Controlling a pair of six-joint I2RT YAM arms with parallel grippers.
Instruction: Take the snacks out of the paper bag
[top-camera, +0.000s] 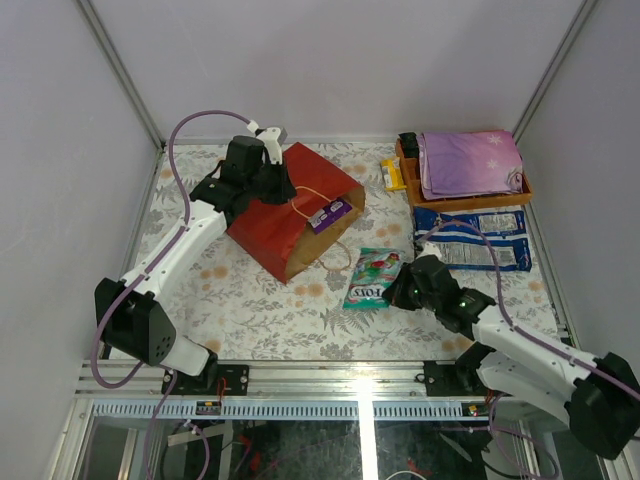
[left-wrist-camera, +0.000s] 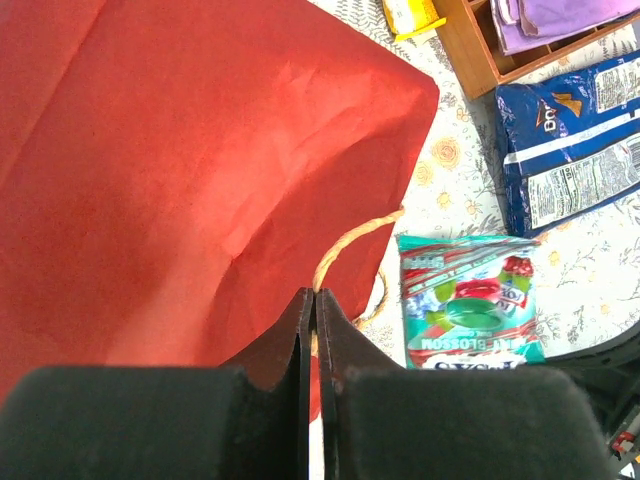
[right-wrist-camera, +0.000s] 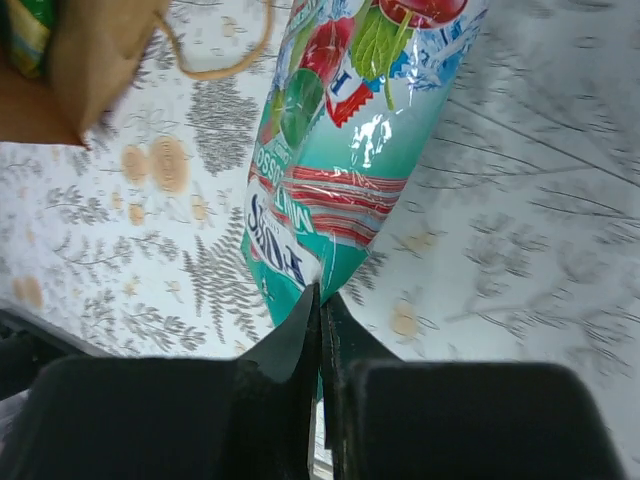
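The red paper bag (top-camera: 285, 225) lies on its side, its mouth toward the near right. My left gripper (top-camera: 283, 190) (left-wrist-camera: 317, 293) is shut on the bag's thin rope handle (left-wrist-camera: 345, 243) above the red paper (left-wrist-camera: 200, 170). A purple packet (top-camera: 331, 215) shows in the bag's mouth. In front of the bag hangs a teal FOX'S packet (top-camera: 370, 278) (left-wrist-camera: 468, 300) just over the table. My right gripper (top-camera: 397, 290) (right-wrist-camera: 322, 292) is shut on that packet's (right-wrist-camera: 350, 150) near edge. The bag's brown inner side (right-wrist-camera: 85, 70) and a green packet (right-wrist-camera: 25, 25) inside it show in the right wrist view.
A blue-and-white pack lies at the right. Behind it stands a wooden tray (top-camera: 412, 190) (left-wrist-camera: 468, 55) holding a purple cloth (top-camera: 470, 162). A yellow packet (top-camera: 393, 175) (left-wrist-camera: 410, 15) lies left of the tray. Frame posts and walls bound the table.
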